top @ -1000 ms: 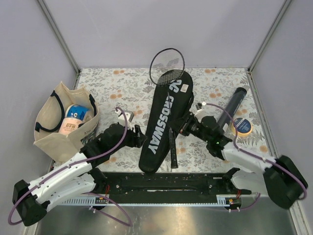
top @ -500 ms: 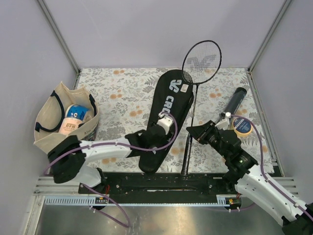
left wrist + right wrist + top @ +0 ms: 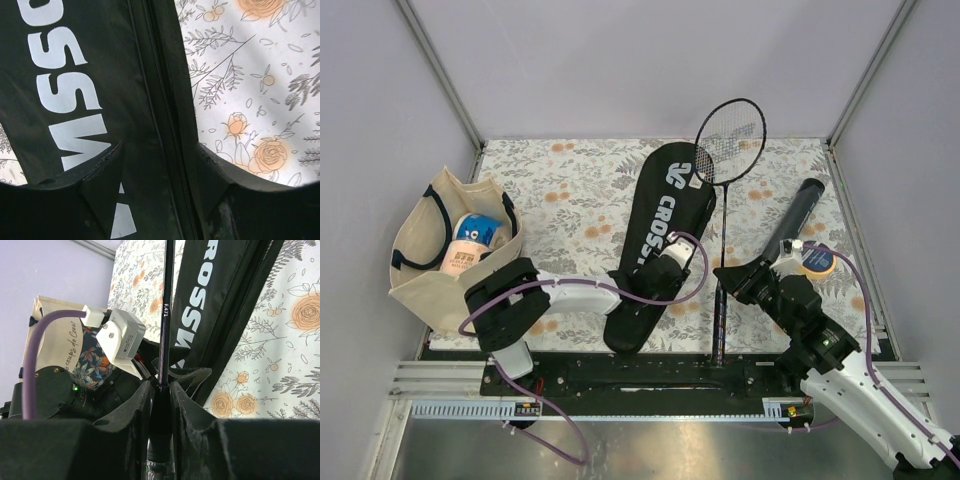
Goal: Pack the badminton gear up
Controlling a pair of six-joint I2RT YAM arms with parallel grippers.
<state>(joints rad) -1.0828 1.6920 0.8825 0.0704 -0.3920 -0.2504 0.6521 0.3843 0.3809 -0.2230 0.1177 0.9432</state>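
The black "CROSSWAY" cover [image 3: 665,215] lies flat on the floral mat. One black racquet [image 3: 730,140] is held up in the air along its right side, head at the back. My right gripper [image 3: 724,277] is shut on this racquet where shaft meets handle, as the right wrist view [image 3: 161,390] shows. My left gripper [image 3: 662,276] is open, jaws straddling the cover's zippered right edge [image 3: 165,125]. The black tube [image 3: 796,214] lies at the right. No second racquet and no shuttlecocks show.
A beige tote bag [image 3: 440,262] holding packets stands at the left. A tape roll [image 3: 817,261] with a blue centre lies by the tube's near end. Grey walls [image 3: 620,60] enclose the mat; a black rail [image 3: 620,372] runs along the front.
The racquet has gone from above the cover to its right side, then moved a little nearer. My left gripper has moved right, onto the cover's right edge.
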